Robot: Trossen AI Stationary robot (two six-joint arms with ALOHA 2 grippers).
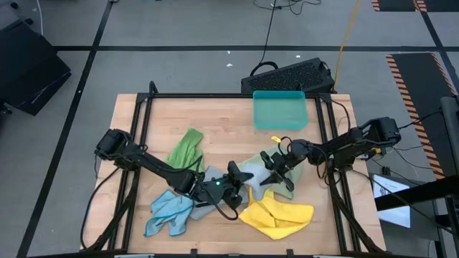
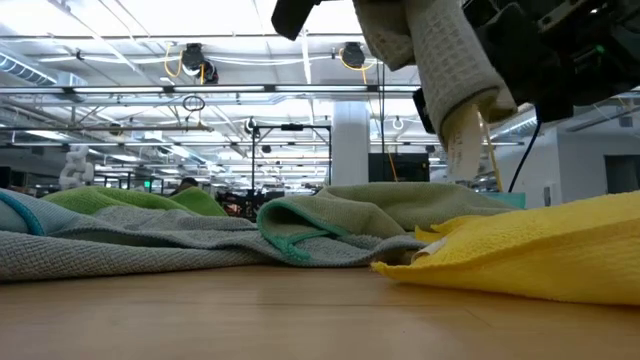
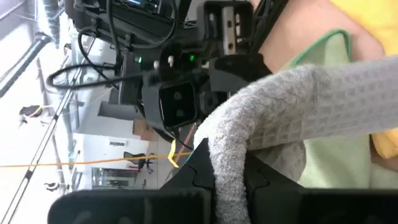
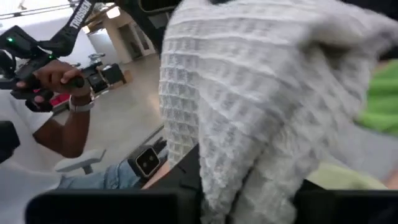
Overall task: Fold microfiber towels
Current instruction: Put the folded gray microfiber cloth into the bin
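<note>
- I see my left gripper (image 1: 235,188) low centre on the table (image 1: 222,118), clenched on the grey towel (image 1: 215,188).
- Left wrist view: grey towel (image 3: 298,106) drapes over my own fingers, pinched between them.
- My right gripper (image 1: 276,166) is at about 2 o'clock from the left one, close by, over the pale green towel (image 1: 271,179).
- Right wrist view: grey waffle cloth (image 4: 249,112) lies across the right fingers; I read it as grasping the grey towel too.
- Low view: a fold of grey towel (image 2: 450,70) hangs lifted off the table from a gripper at the top; another grey towel lies on the wood.
- Bright green towel (image 1: 185,149) sits at 11 o'clock from the left gripper, crumpled.
- Blue towel (image 1: 168,213) at 8 o'clock, near the front edge.
- Yellow towel (image 1: 276,217) at 4 o'clock, just beside the pale green one.
- Teal tray (image 1: 280,110) at 1 o'clock, back of the table, apart from the towels.
- A person's hand (image 4: 53,78) holds a controller off the table, seen in the right wrist view.
</note>
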